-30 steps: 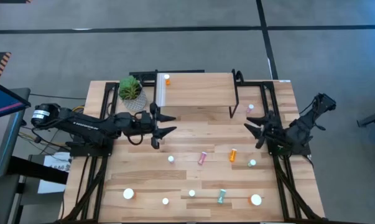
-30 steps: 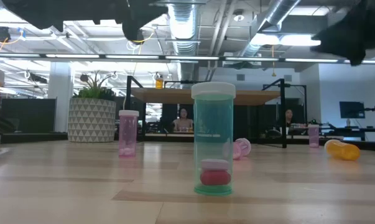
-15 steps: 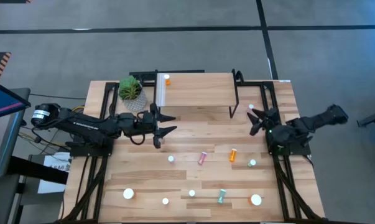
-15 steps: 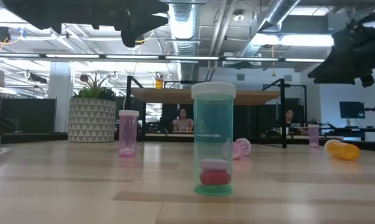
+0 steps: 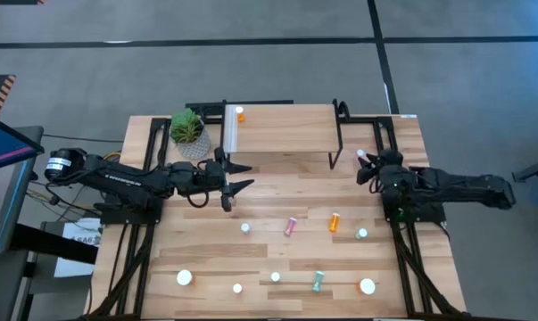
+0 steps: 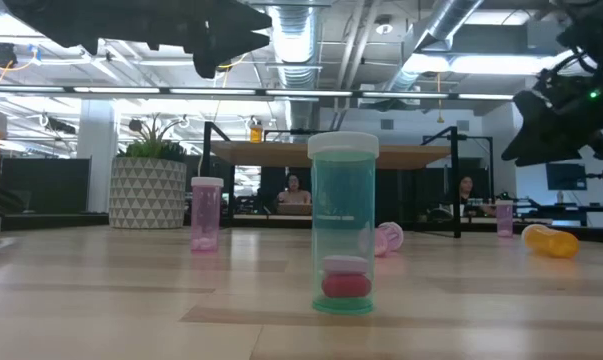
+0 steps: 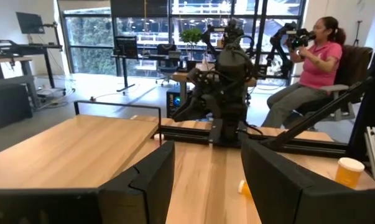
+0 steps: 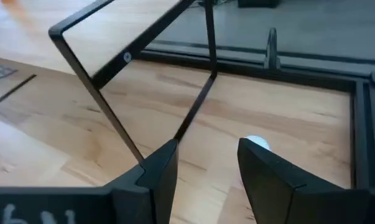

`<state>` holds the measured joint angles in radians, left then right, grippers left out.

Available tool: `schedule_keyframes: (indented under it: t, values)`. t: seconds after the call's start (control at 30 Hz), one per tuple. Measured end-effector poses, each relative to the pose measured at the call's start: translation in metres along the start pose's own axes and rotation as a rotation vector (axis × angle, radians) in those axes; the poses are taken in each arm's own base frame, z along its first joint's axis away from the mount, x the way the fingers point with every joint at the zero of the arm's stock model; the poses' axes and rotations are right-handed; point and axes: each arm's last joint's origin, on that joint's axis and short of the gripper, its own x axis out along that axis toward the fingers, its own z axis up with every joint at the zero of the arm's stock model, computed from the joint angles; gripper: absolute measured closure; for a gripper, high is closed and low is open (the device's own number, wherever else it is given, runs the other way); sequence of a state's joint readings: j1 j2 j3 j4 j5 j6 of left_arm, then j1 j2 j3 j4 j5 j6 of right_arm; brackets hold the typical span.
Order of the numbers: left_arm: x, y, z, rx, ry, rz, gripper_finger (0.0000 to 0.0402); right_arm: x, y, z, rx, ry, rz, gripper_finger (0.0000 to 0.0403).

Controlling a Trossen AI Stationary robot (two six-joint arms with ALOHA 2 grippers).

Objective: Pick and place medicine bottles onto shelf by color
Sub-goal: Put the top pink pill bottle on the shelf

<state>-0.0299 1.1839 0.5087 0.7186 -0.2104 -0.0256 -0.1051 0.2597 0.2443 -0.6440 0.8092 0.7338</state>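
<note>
While the right gripper (image 5: 365, 168) is hovering well above the table near the shelf's black leg (image 8: 106, 115), its fingers (image 8: 159, 171) are standing apart with nothing between them, and a pink bottle (image 5: 360, 155) with a white cap is standing just ahead of the tips, near the table's right rail. The left gripper (image 5: 235, 177) is hanging in front of the shelf (image 5: 282, 127), fingers (image 7: 151, 180) spread wide and holding nothing. One orange bottle (image 5: 240, 114) is standing on the shelf top by its white strip. A potted plant (image 5: 189, 134) is crowding the shelf's left end, close to the left arm. Loose on the table (image 5: 269, 201) are a pink bottle lying down (image 5: 291, 226), an orange bottle on its side (image 5: 335, 222), a teal bottle (image 5: 362, 234) near the right arm, another teal one (image 5: 318, 282) lying toward the front, a wide orange one (image 5: 368, 287) at the front right, a wide one at the front left (image 5: 185, 278), and three small upright ones showing only white caps (image 5: 245, 228) (image 5: 237, 288) (image 5: 275, 277). Across the room a person (image 7: 311, 68) is sitting in a chair. Compared with a second ago, the right arm is stretching out flatter, its gripper has moved back toward the shelf leg and the pink bottle, and the left gripper has barely shifted; the bottles are lying as they were.
</note>
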Motion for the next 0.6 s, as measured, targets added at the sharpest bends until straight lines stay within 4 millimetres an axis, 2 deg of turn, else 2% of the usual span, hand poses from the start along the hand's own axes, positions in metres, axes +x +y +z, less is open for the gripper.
schedule_keyframes:
  t: [0.43,0.6]
  values:
    - [0.000,0.001,0.000,0.023,0.004,0.017,0.0227,0.020,-0.004,-0.004,-0.005,0.054,-0.248,0.0214]
    - [0.000,0.001,-0.001,0.024,0.008,0.017,0.0227,0.026,-0.003,-0.005,0.004,0.072,-0.286,0.0214]
